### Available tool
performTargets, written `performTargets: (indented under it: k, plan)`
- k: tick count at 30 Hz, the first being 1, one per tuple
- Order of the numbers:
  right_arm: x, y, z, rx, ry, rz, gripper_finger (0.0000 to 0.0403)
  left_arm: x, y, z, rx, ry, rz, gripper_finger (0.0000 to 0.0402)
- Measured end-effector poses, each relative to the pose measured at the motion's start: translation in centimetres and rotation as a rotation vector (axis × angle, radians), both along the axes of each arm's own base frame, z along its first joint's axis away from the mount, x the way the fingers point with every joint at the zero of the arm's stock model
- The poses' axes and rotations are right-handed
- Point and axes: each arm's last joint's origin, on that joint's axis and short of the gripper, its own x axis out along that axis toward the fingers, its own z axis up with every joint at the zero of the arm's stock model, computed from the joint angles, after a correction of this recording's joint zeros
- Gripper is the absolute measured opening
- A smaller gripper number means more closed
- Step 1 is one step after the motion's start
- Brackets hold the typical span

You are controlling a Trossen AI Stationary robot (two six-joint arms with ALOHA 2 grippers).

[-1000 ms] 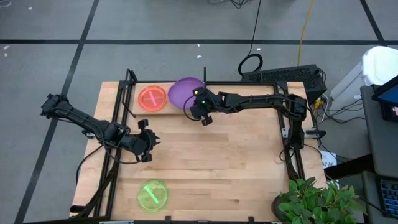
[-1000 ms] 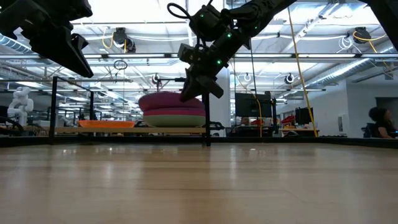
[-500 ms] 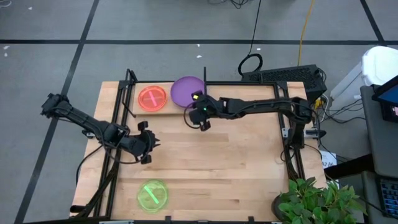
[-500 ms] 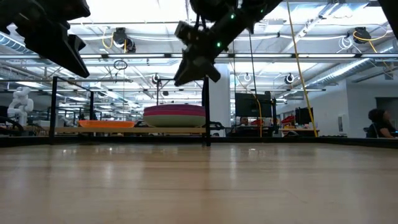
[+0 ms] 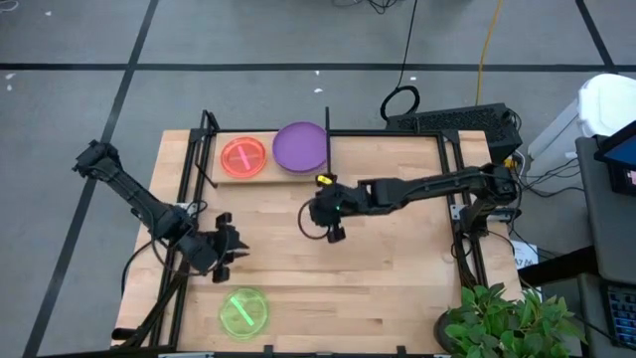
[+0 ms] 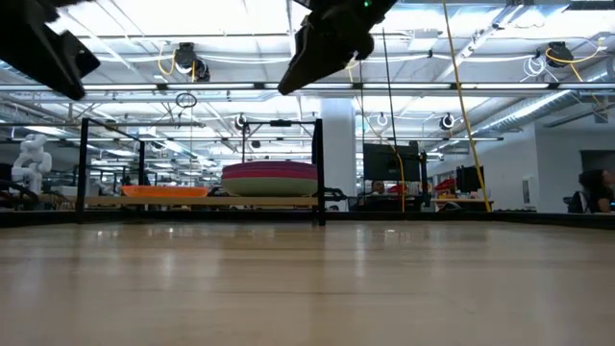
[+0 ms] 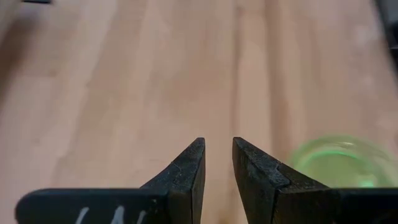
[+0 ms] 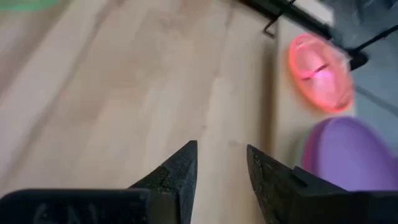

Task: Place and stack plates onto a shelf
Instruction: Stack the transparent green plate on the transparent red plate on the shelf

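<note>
From above, the shelf (image 5: pixel 260 177) ran along the far edge of the table (image 5: pixel 397 298), and it already carried a purple plate (image 5: pixel 301 146) topping a pile beside the upright post and a red-orange plate (image 5: pixel 242 157) just to its left, which suggested most of the stacking was done. One neon-green plate (image 5: pixel 243 310) lay alone near the front left corner of the table, well apart from the shelf, and it looked like the piece left to fetch. The left gripper (image 5: pixel 225 255) hung just behind that green plate, probably positioned to go for it, while the right gripper (image 5: pixel 333 224) hovered over the middle of the table, holding nothing. In the low view the pile of large plates (image 6: pixel 270 178) sat level on the shelf board with the orange stack (image 6: pixel 160 191) flat beside it, and a dark gripper (image 6: pixel 322 48) hung high above the table, touching nothing. In the left wrist view the left gripper's fingers (image 7: pixel 189 168) stood a narrow gap apart with only bare wood between them, and the green plate (image 7: pixel 339 163) lay off to one side, untouched. In the right wrist view the right gripper's fingers (image 8: pixel 180 168) stood somewhat apart and empty, with the red plate (image 8: pixel 320 71) and the purple plate (image 8: pixel 351 155) resting on the shelf ahead.
</note>
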Motion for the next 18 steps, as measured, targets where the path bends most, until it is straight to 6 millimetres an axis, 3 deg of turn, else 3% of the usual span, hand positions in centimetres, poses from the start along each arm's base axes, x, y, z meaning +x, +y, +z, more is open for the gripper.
performTargets:
  k: [8, 18]
  plan:
    - [-0.9, 4.2, -0.5, 0.109, 0.059, -0.005, 0.0121, -0.5, -3.6, -0.5, -0.090, -0.029, -0.101, 0.0085]
    - [-1.9, 9.0, -0.5, 0.116, 0.064, 0.115, 0.0121, -1.1, -7.6, -4.7, -0.065, 0.149, -0.173, 0.0085]
